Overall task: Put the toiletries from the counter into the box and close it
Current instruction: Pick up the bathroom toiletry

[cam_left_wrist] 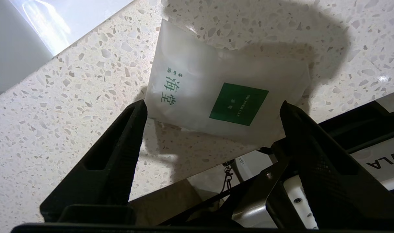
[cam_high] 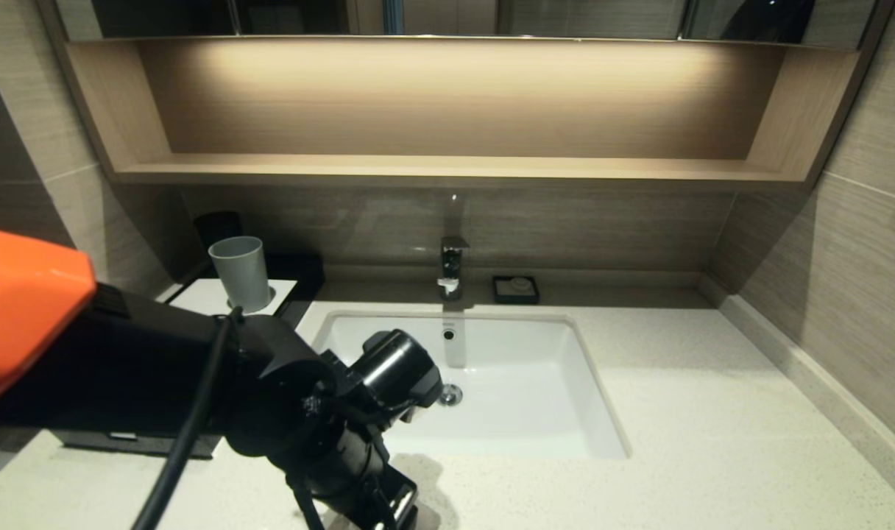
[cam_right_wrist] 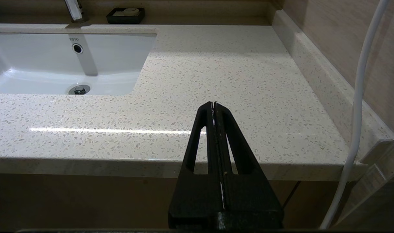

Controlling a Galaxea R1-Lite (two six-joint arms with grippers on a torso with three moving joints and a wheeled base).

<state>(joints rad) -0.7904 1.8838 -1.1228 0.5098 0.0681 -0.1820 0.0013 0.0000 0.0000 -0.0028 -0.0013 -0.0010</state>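
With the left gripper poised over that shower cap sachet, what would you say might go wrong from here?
1. The sachet lies flat on the counter, so the left gripper, open astride it, may scrape stone and slip off the thin film.
2. The sachet lies near the counter's front edge; a nudge could push it off.
3. In the head view the left arm hides much of the box, and the grey cup stands there, so placing could knock the cup.
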